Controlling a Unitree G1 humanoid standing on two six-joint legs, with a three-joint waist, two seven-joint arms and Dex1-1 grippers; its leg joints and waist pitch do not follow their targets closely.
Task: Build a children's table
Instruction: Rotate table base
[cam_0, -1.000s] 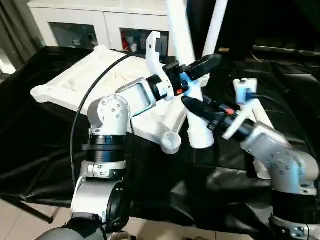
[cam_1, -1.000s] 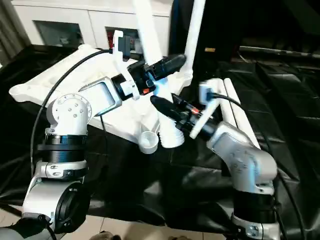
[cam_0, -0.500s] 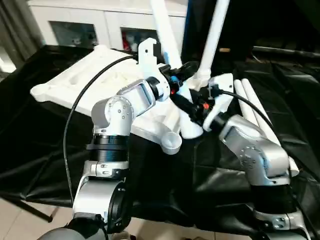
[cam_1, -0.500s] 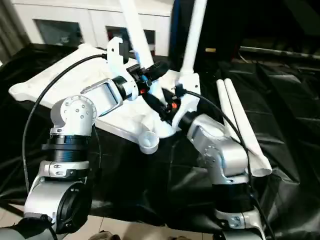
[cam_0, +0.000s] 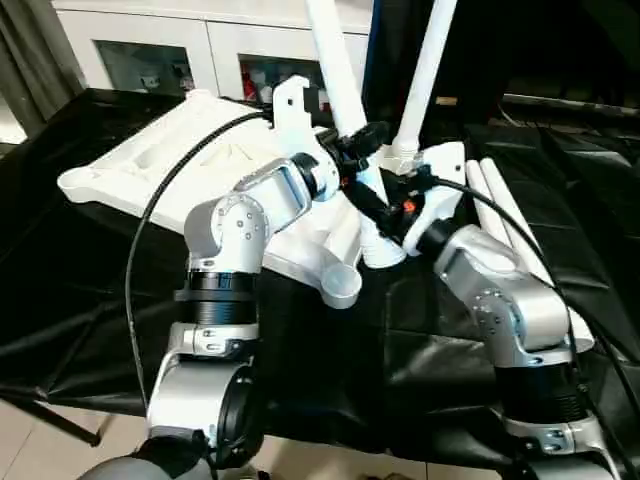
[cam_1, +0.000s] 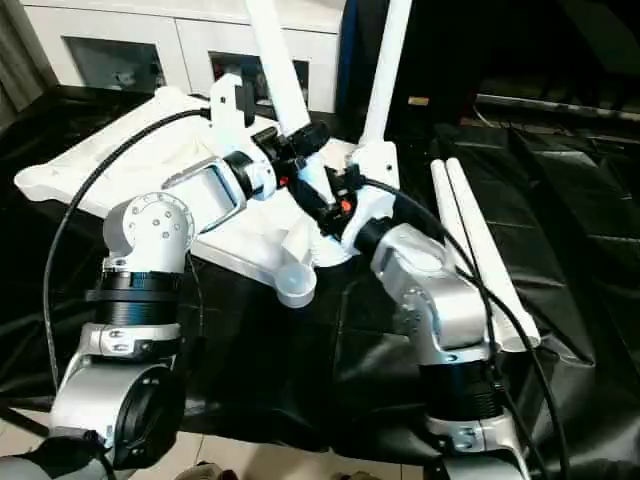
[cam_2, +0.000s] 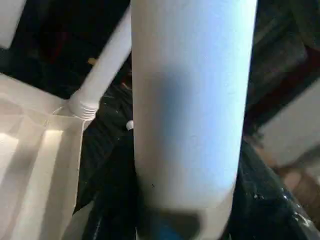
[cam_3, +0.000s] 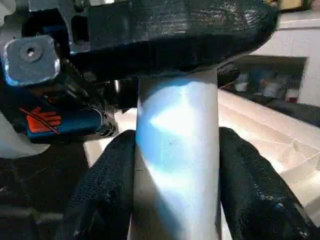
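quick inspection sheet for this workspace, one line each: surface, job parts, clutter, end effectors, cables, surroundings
surface: black sheeting, wrinkled, covers the work area
job's things: white plastic table top lies ribbed underside up; one white tubular leg stands in a far corner socket; a second white leg stands tilted at the near edge; two spare white legs lie side by side on the sheeting at right
clutter: nothing seen
end effectors: left end effector and right end effector both closed on the tilted leg, left above right
cables: black cable arcs from the left wrist down past the left forearm
surroundings: white cabinet with glass doors behind
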